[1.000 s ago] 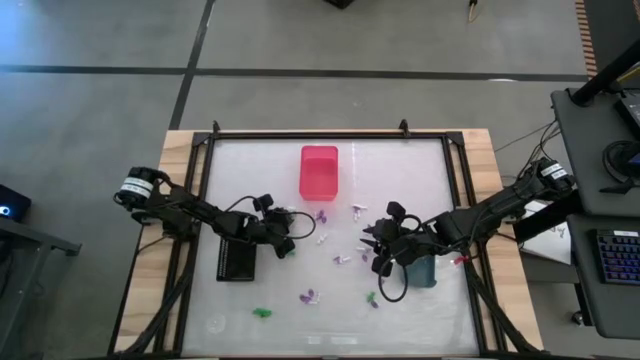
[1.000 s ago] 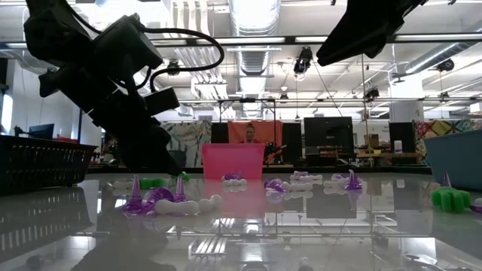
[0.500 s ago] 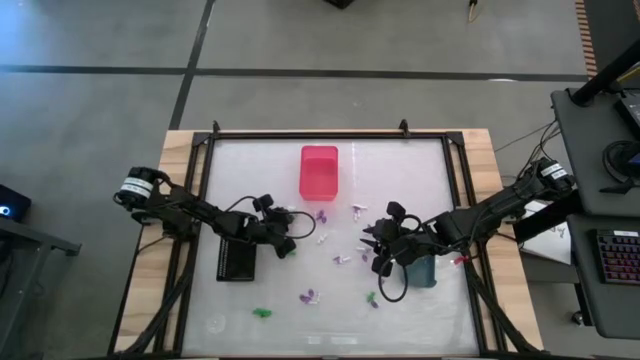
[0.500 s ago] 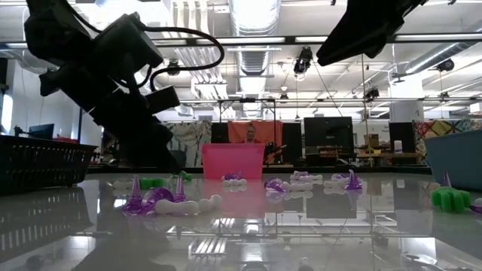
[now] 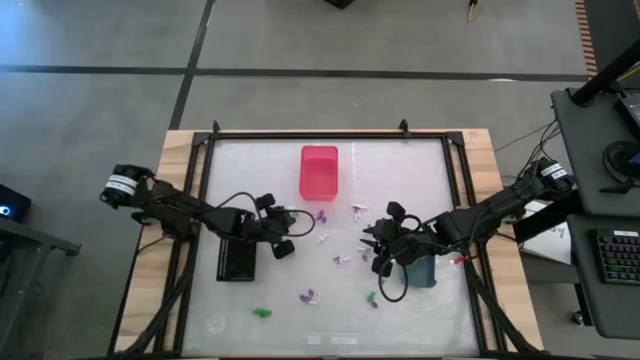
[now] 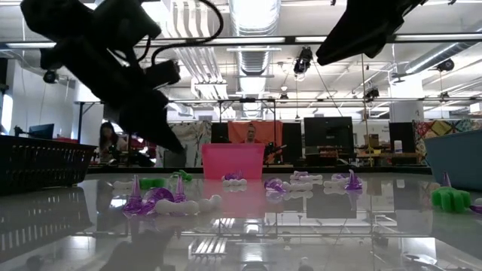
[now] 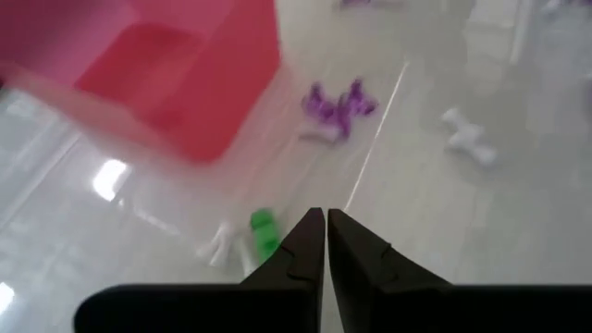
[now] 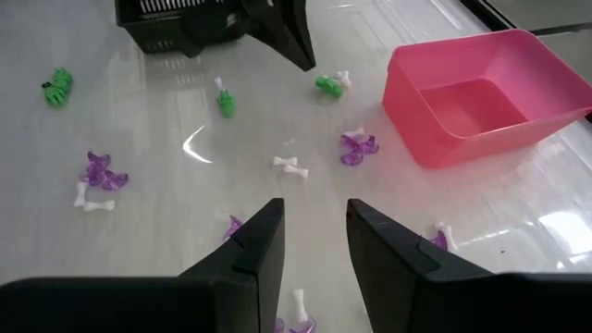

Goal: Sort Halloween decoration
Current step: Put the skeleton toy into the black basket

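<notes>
Small green, purple and white pieces lie scattered flat on the white table (image 5: 250, 180). Among them are a purple one (image 5: 320, 215), white ones (image 5: 357, 210), a purple pair (image 5: 310, 297) and green ones (image 5: 262, 313) (image 5: 371, 298). My left gripper (image 5: 283, 247) (image 7: 326, 227) is shut, with nothing showing between its fingers. It hangs above the table beside the black basket (image 5: 237, 262), over a green piece (image 7: 264, 227) (image 8: 326, 85) that has a white one next to it. My right gripper (image 5: 372, 250) (image 8: 314, 231) is open and hovers next to the grey-blue bin (image 5: 421, 271).
The pink bin (image 5: 319, 171) (image 8: 472, 97) stands toward the far edge, in the middle. The black basket (image 6: 41, 162) is on the left and the grey-blue bin (image 6: 456, 158) on the right. A dark frame (image 5: 330, 134) rims the table. People (image 6: 109, 139) show in the room behind.
My left gripper has risen from near the table top, now shut, and its arm has drawn back toward the table's left edge. The pieces and the right arm have stayed where they were.
</notes>
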You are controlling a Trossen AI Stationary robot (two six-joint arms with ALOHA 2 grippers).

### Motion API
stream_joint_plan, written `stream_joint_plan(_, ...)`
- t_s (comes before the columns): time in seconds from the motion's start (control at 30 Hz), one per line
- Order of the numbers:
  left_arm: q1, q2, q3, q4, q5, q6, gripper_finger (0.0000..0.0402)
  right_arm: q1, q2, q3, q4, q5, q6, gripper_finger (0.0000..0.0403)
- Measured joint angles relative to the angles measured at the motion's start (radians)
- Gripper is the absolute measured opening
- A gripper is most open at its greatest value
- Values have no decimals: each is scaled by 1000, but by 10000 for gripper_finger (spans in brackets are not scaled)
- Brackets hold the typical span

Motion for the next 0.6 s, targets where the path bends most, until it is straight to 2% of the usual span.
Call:
stream_joint_plan(0.13, 3, 26, -32, 29, -23, 2, 30, 0, 0, -2, 10, 0, -1, 111)
stream_joint_plan(0.3, 19, 59, -50, 81, -74, 11, 92, 0, 0, -7, 20, 0, -3, 111)
stream_joint_plan(0.43, 31, 94, -51, 142, -76, 42, 136, 0, 0, -8, 21, 0, -4, 111)
stream_joint_plan(0.6, 34, 147, -51, 172, -76, 53, 145, 0, 0, -8, 21, 0, -10, 111)
